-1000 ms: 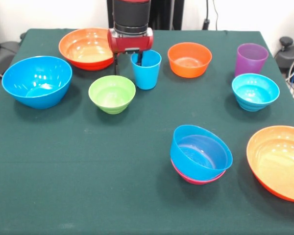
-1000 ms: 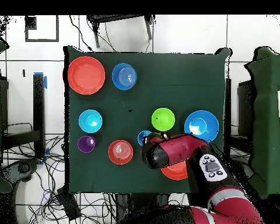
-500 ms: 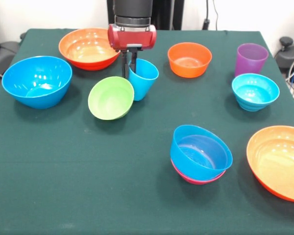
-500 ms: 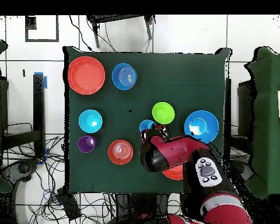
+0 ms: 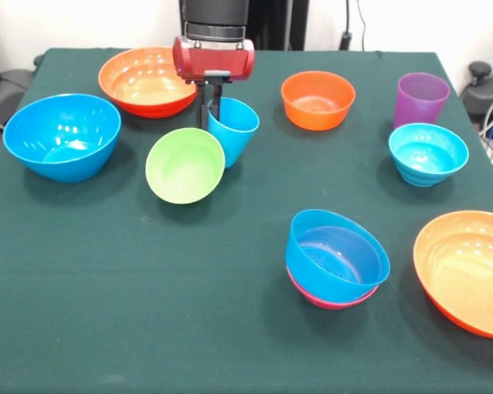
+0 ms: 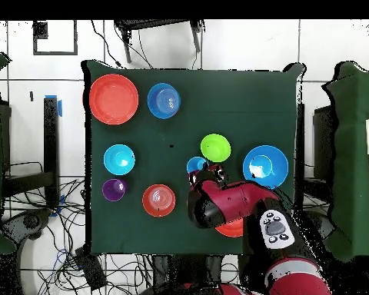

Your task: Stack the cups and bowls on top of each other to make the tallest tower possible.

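Observation:
My gripper (image 5: 211, 108) is shut on the rim of the light blue cup (image 5: 231, 131), which hangs tilted and leans against the green bowl (image 5: 183, 165), tipping that bowl partway. In the overhead view the cup (image 6: 194, 164) shows just beyond my arm, beside the green bowl (image 6: 215, 147). The tower (image 5: 335, 258) is a blue bowl nested in a pink bowl, near the table's front. The purple cup (image 5: 420, 99) stands upright at the far right.
A large blue bowl (image 5: 62, 135) sits at the left, an orange bowl (image 5: 147, 80) behind my gripper, a small orange bowl (image 5: 317, 99) at the back middle, a cyan bowl (image 5: 427, 153) at the right, and a large orange bowl (image 5: 471, 269) at the front right edge.
The gripper has lifted and tilted the light blue cup and shifted it left against the green bowl, which has tipped partway from upright.

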`<act>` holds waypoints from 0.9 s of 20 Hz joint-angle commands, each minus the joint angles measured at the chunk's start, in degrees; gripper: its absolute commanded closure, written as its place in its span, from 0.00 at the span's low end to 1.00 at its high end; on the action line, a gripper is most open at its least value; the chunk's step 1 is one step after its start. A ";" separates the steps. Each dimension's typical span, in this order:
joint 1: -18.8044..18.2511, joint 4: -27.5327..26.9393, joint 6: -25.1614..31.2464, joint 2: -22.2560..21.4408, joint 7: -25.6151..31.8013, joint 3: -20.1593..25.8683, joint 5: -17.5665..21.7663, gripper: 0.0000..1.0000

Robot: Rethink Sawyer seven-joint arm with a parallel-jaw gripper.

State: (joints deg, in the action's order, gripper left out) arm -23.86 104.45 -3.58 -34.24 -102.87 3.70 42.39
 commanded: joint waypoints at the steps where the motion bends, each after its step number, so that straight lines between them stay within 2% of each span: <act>1: 0.27 1.35 0.54 1.11 -6.99 2.94 -1.72 1.00; 3: -0.28 2.58 2.08 0.68 -6.99 4.62 -2.37 1.00; 5: 0.98 4.82 3.09 -0.20 -8.19 5.16 -4.13 1.00; 10: 6.04 8.49 3.46 -3.00 -10.79 3.41 -8.99 1.00; 13: 8.89 7.36 1.16 -0.96 -11.53 1.09 -10.84 1.00; 18: 11.60 3.70 -3.61 4.97 -11.63 -1.60 -12.56 1.00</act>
State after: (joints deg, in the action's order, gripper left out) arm -15.50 108.93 -3.75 -34.90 -103.89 2.20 33.20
